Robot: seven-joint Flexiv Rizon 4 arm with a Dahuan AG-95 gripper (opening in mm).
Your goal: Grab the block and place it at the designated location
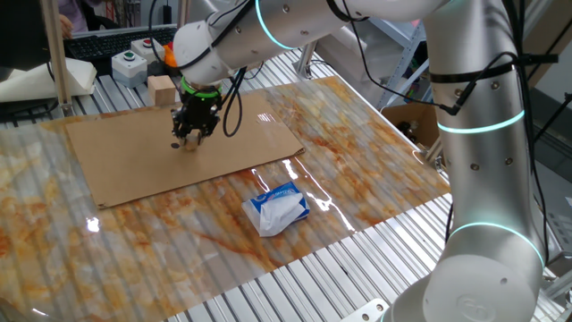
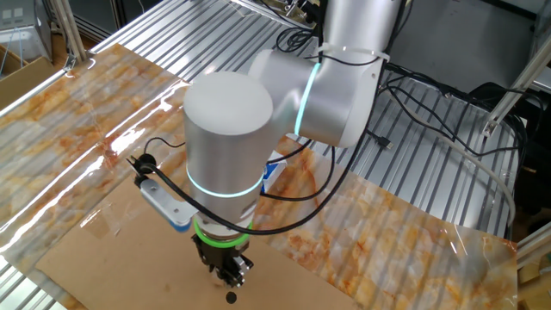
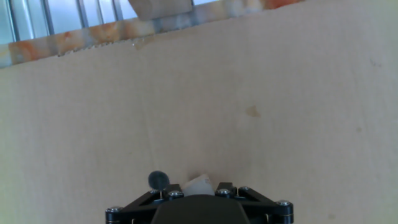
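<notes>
The gripper (image 1: 190, 137) sits low over the cardboard sheet (image 1: 134, 161), fingers seemingly pinching the small wooden cube (image 3: 199, 183), just beside the black dot (image 3: 158, 180). Only final placing remains.

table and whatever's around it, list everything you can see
small block: 1, light tan, on the cardboard at the pincer tips
black dot: 1, black, on the cardboard beside the small block
cardboard sheet: 1, brown, on the marbled table cover
large wooden block: 1, tan, beyond the cardboard's far edge
wipes packet: 1, blue and white, near the cardboard
button boxes: 2, grey, behind the large block
cardboard box: 1, brown, table's side
pincer: 1, black, low over the small block; grip unclear
</notes>
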